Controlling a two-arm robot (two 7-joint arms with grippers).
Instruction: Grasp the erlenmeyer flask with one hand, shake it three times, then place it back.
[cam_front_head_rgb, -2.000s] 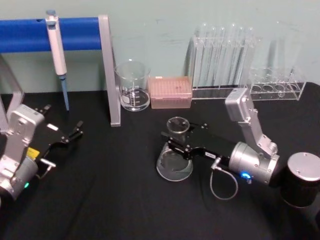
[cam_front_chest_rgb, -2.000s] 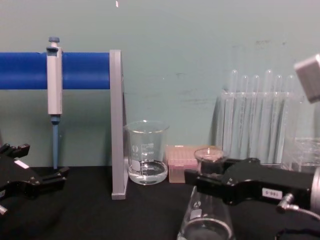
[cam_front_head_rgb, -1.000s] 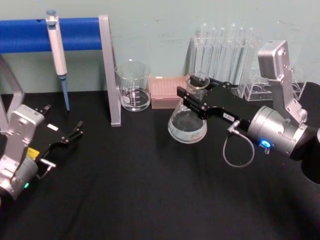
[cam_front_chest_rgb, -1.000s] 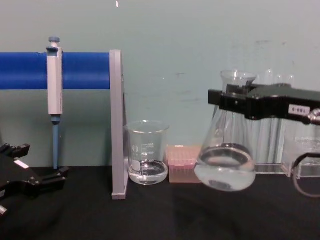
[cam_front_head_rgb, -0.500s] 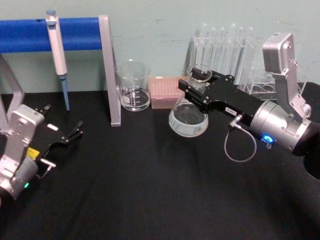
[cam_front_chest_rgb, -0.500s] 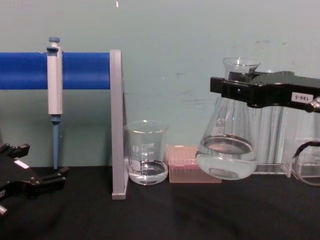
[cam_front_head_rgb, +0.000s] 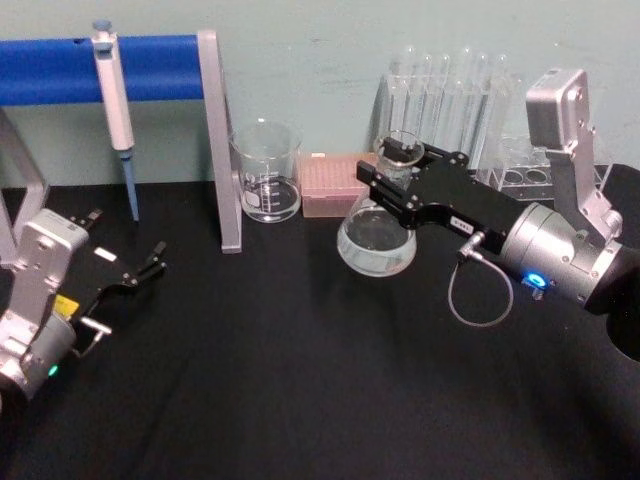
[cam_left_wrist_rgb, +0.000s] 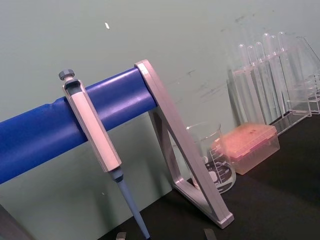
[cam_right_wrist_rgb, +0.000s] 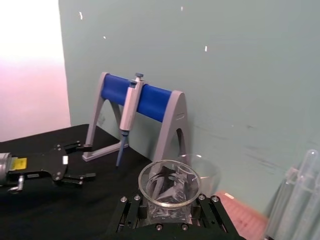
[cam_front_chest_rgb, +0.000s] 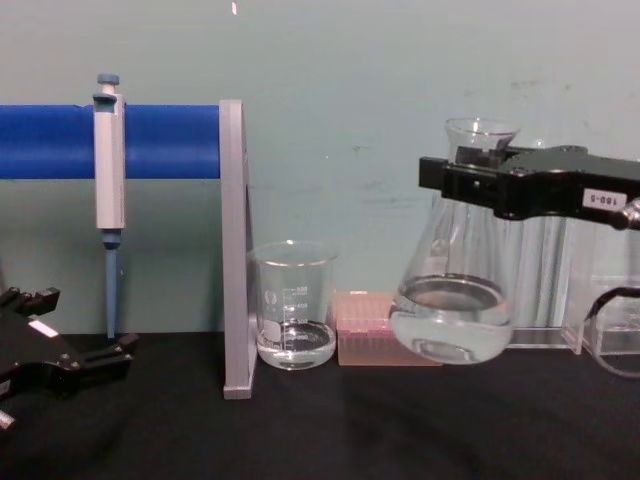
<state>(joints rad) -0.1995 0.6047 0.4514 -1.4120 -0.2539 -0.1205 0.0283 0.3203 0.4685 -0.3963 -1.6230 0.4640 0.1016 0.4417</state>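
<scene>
The clear erlenmeyer flask (cam_front_head_rgb: 377, 238) hangs above the black table, upright, with clear liquid in its wide base (cam_front_chest_rgb: 452, 318). My right gripper (cam_front_head_rgb: 398, 166), black with a small white number label, is shut on the flask's neck just under the flared rim (cam_right_wrist_rgb: 169, 186). In the chest view the right gripper (cam_front_chest_rgb: 478, 181) reaches in from the right edge. My left gripper (cam_front_head_rgb: 148, 264) rests open and empty low at the table's left, far from the flask, and also shows in the chest view (cam_front_chest_rgb: 75, 358).
A glass beaker (cam_front_head_rgb: 267, 172) and a pink tip box (cam_front_head_rgb: 341, 184) stand behind the flask. A blue pipette stand (cam_front_head_rgb: 150, 66) with a hanging pipette (cam_front_head_rgb: 115, 92) is at the back left. Test tube racks (cam_front_head_rgb: 452, 110) line the back right.
My right gripper lifted the flask off the table and carried it up and back toward the tube rack. Over the last half second it has barely moved. The left arm stayed still.
</scene>
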